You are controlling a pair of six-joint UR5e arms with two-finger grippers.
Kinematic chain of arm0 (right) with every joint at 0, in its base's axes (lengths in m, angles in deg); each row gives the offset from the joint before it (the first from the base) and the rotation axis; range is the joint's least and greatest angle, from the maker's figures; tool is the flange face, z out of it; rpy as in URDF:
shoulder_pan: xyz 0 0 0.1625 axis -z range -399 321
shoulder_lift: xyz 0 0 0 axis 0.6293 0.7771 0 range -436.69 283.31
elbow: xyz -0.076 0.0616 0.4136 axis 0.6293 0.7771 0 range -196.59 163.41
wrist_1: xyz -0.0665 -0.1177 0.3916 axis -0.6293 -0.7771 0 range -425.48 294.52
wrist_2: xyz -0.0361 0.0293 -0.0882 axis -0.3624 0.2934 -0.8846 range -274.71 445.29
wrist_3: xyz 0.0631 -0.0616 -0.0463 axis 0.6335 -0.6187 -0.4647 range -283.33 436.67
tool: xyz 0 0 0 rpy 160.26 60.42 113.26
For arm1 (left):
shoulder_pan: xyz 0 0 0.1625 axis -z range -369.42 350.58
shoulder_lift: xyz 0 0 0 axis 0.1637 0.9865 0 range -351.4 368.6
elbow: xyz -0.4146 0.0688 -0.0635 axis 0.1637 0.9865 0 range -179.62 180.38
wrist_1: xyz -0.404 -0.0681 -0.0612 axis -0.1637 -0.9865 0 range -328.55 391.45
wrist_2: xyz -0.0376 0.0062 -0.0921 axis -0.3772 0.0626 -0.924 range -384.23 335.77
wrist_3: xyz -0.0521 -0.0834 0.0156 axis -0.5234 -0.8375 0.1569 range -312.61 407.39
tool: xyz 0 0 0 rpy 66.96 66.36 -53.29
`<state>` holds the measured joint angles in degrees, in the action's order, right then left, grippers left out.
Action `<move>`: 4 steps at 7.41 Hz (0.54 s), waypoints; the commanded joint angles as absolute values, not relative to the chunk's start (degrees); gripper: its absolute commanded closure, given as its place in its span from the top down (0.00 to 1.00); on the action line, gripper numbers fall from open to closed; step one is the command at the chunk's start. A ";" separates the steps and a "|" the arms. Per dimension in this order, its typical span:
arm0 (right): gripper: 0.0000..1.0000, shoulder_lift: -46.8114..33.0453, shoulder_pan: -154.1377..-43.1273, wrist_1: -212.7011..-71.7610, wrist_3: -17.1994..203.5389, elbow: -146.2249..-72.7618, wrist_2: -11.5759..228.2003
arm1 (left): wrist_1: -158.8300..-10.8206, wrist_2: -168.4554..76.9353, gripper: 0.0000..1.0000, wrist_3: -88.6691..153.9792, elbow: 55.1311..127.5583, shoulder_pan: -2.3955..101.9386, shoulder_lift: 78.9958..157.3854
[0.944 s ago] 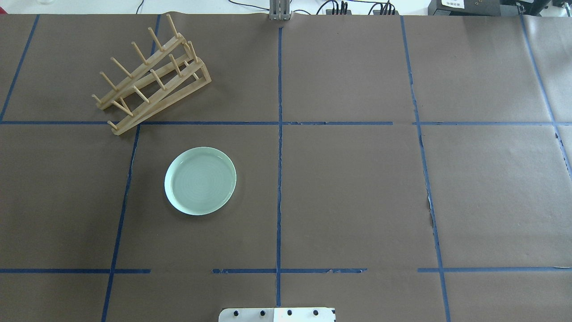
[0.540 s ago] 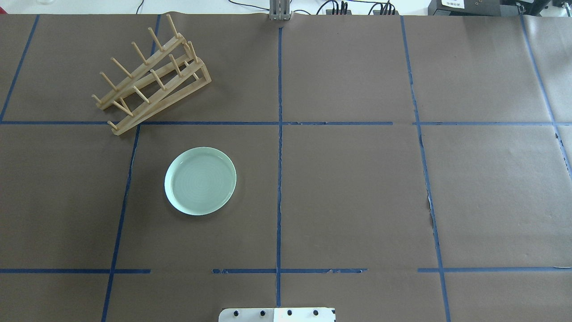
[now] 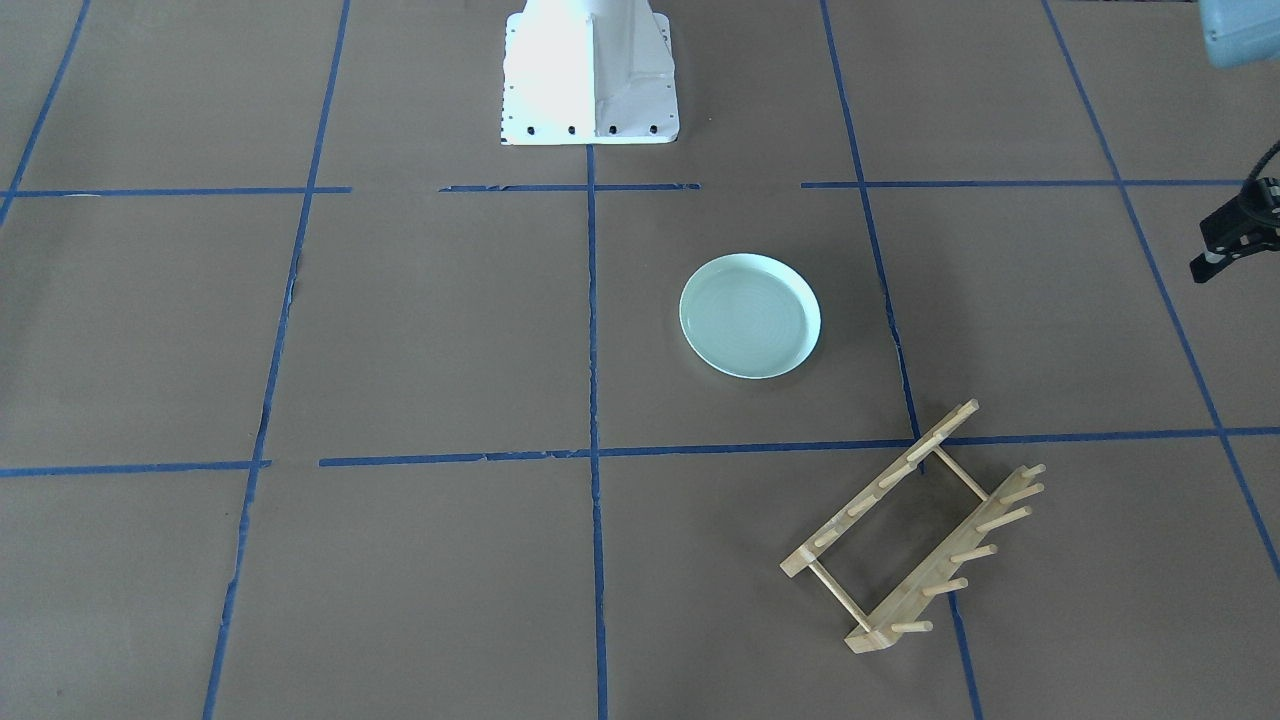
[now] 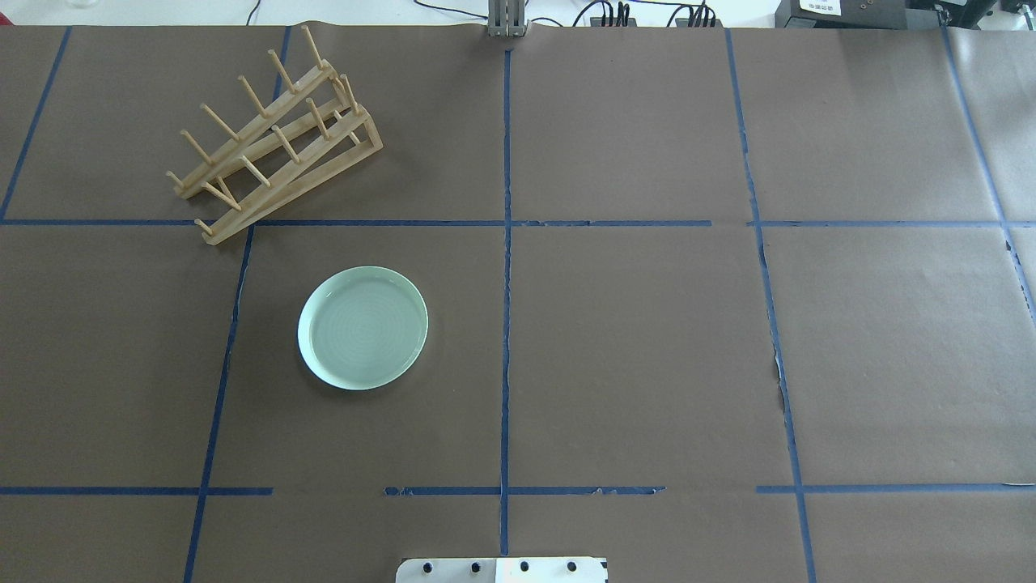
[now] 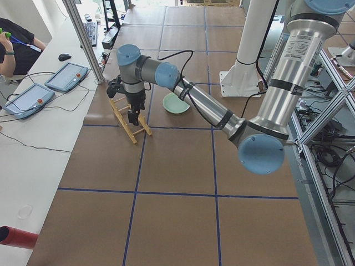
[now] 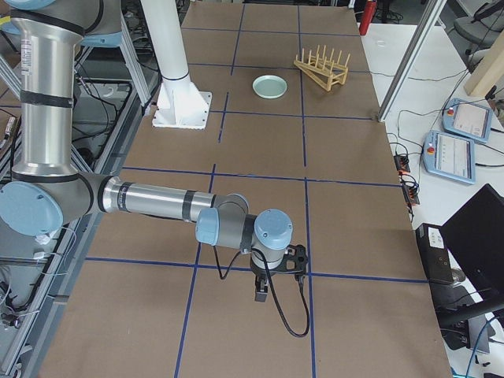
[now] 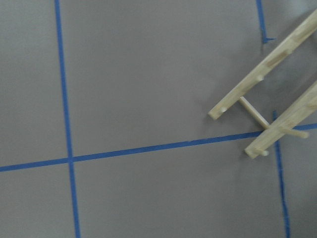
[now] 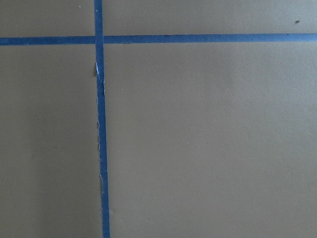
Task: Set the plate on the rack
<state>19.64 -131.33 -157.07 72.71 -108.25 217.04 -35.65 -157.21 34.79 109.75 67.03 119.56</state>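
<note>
The pale mint-green plate (image 4: 363, 328) lies flat on the brown paper, left of the table's middle; it also shows in the front view (image 3: 750, 315). The wooden rack (image 4: 275, 138) stands beyond it at the far left, empty, also in the front view (image 3: 915, 530); its end shows in the left wrist view (image 7: 277, 104). My left gripper (image 5: 133, 117) hangs above the table beside the rack, off the overhead view; a black part of it shows at the front view's edge (image 3: 1232, 238). My right gripper (image 6: 261, 293) hangs far from both. I cannot tell whether either is open or shut.
The white robot base (image 3: 588, 75) stands at the table's near middle edge. Blue tape lines (image 4: 506, 243) divide the brown paper into squares. A side table with tablets (image 5: 66, 75) and an aluminium post (image 5: 83, 39) stand beyond the rack.
</note>
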 commanded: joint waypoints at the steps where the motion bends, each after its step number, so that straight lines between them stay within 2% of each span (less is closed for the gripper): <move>1: 1.00 19.64 -131.37 -157.07 72.71 -108.26 217.04 | -33.67 -156.94 1.00 20.22 112.34 57.42 126.43; 4: 1.00 19.64 -131.29 -157.07 72.71 -108.26 217.04 | -36.03 -153.80 1.00 -0.89 112.35 45.72 132.77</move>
